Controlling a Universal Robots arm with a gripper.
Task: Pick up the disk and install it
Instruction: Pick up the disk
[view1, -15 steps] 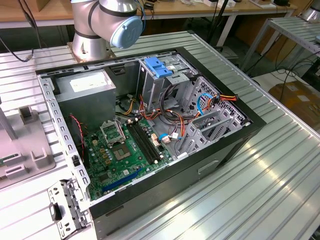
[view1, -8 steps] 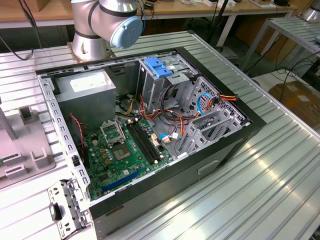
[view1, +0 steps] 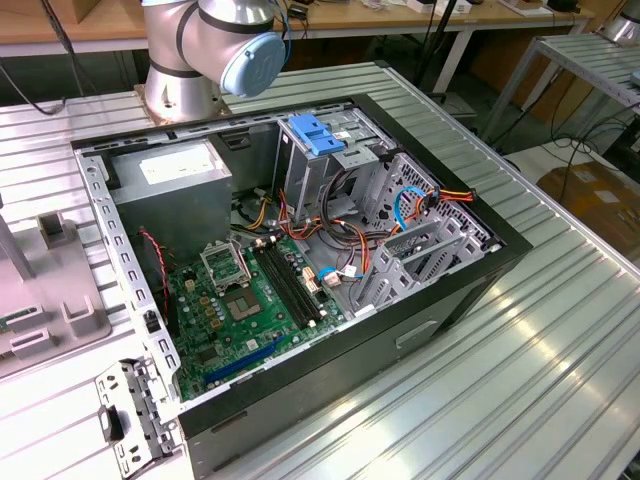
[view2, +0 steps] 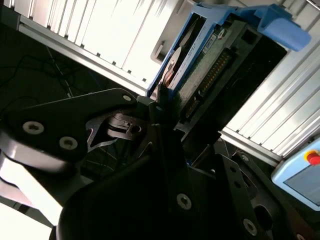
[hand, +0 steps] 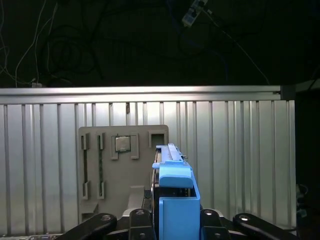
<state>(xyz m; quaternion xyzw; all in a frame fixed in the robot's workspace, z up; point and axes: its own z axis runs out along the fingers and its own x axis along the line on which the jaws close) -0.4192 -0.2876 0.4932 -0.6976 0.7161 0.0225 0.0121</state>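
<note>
Ribbed metal table (hand: 240, 150) is spreading behind the work. I'm holding the disk (hand: 172, 192) edge-on, clear of the table, gripper (hand: 174, 222) clamped on one end, prob. leaving its blue rails (view2: 277, 25) free for sliding in. PC case (view1: 330, 370) is lying open w/ lid off.

In both wrist views we see the disk (view2: 202, 67) (hand: 174, 192) clamped on edge in the gripper (hand: 175, 220), bright blue plastic rails framing it, silver face on one side, dark circuit-board underside with a connector row on the other.
</note>
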